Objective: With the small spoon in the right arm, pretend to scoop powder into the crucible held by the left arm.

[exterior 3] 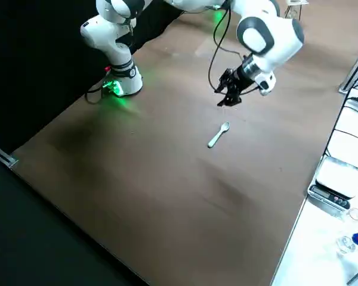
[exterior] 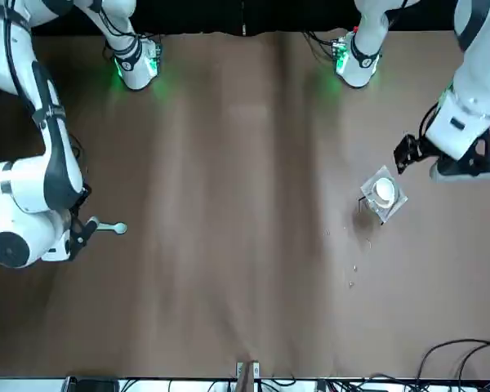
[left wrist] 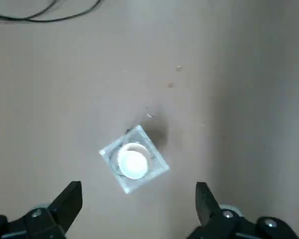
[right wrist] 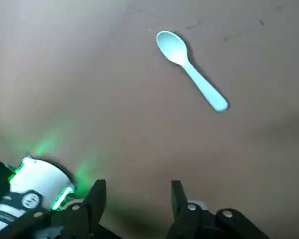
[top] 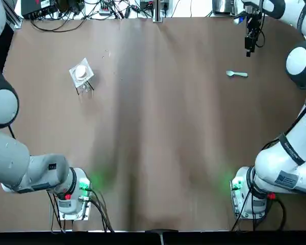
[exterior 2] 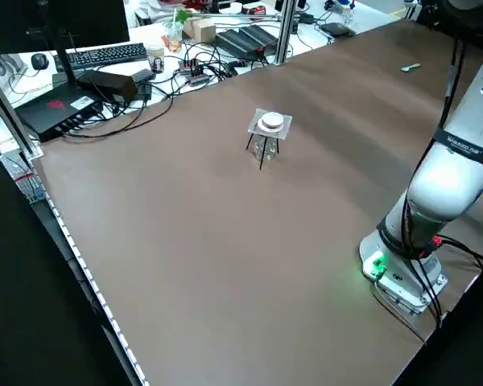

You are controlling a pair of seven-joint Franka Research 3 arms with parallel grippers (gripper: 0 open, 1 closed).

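Cables (exterior 2: pixel 197 72) fringe far table (top: pixel 158 127) edge, beyond spoon (top: pixel 237 74) and crucible (top: pixel 81 72).

Small white crucible (top: pixel 81 72) seated upright in a clear square stand (left wrist: pixel 157 167) raised on thin dark legs, set on the table (top: pixel 158 127) at its far left, small pale spoon (top: pixel 237 74) laid flat, bowl up, at the far right, well apart from it

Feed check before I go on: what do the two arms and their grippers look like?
The left arm and right arm are built of white, rounded segments with black joint bands. Each base shows a green light and trails black cables. The right arm carries a small printed label. The left gripper and right gripper are black, each with two tapered fingers.
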